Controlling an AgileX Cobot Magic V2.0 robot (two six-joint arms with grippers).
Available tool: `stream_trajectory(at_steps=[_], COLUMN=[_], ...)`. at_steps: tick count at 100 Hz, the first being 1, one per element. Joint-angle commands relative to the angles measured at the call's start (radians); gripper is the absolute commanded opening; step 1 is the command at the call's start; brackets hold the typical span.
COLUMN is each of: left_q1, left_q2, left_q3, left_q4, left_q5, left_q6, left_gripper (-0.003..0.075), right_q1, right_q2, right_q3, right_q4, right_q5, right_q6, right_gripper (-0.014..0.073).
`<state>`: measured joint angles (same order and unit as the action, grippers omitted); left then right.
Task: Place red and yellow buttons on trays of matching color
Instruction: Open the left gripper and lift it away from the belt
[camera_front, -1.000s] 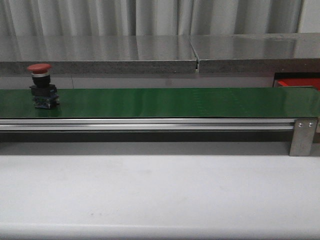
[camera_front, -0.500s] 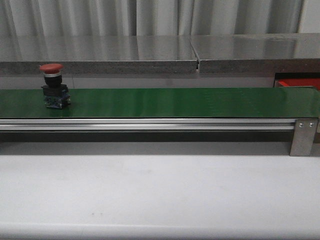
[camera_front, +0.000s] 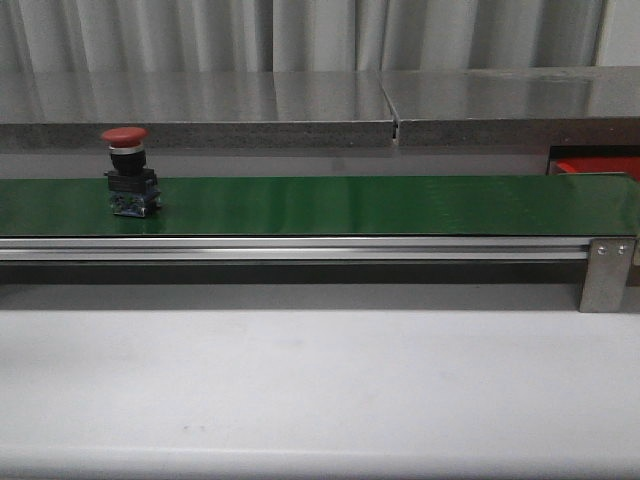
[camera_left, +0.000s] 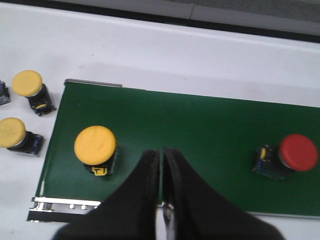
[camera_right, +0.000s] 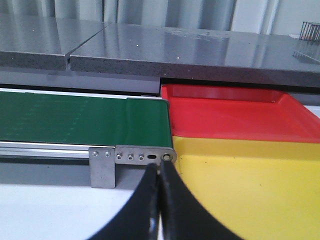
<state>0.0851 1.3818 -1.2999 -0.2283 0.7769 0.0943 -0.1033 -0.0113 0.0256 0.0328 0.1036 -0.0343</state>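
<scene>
The trays sit side by side at the far right end of the belt, and we read that as a sorting layout: in the right wrist view the red tray (camera_right: 230, 117) lies behind the yellow tray (camera_right: 245, 190), both butted against the belt's end roller so that whatever rides down the line arrives next to them. From the front only a red corner (camera_front: 598, 166) shows at about 3 o'clock.

The green belt (camera_front: 380, 205) spans the scene from 9 to 3 o'clock and serves as the feeder. The red button (camera_front: 128, 172) stands upright on it at about 9 o'clock, cap up on its dark switch body, well apart from the trays. In the left wrist view we see the same red button (camera_left: 287, 156) on the belt, and a yellow button (camera_left: 96, 149) near the belt's loading end. Two spare yellow buttons (camera_left: 31, 89) wait off the belt on the white table (camera_left: 150, 55), apparently queued for loading.

The left gripper (camera_left: 161, 162) hangs over the belt between the yellow and red buttons, its jaws pressed together, holding and touching nothing. The right gripper (camera_right: 160, 182) hovers by the belt end bracket (camera_right: 104, 167) in front of the trays, jaws likewise closed and empty; we judge it is waiting there for a button to arrive.
</scene>
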Motion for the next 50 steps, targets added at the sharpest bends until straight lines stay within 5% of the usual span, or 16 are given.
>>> stream_trajectory(at_steps=[1, 50], left_q1=[-0.031, -0.186], left_q2=[-0.091, -0.336], left_q3=[0.002, 0.218], left_q4=[-0.06, -0.091], left_q5=[-0.048, -0.11], left_q6=[0.03, 0.056], left_gripper=[-0.002, -0.002], right_q1=[0.002, 0.002], right_q2=[-0.018, -0.018], right_q3=[-0.021, -0.021], right_q4=[0.0, 0.0], right_q5=[-0.073, -0.073], right_q6=[-0.006, -0.006], right_gripper=[-0.0116, -0.0116])
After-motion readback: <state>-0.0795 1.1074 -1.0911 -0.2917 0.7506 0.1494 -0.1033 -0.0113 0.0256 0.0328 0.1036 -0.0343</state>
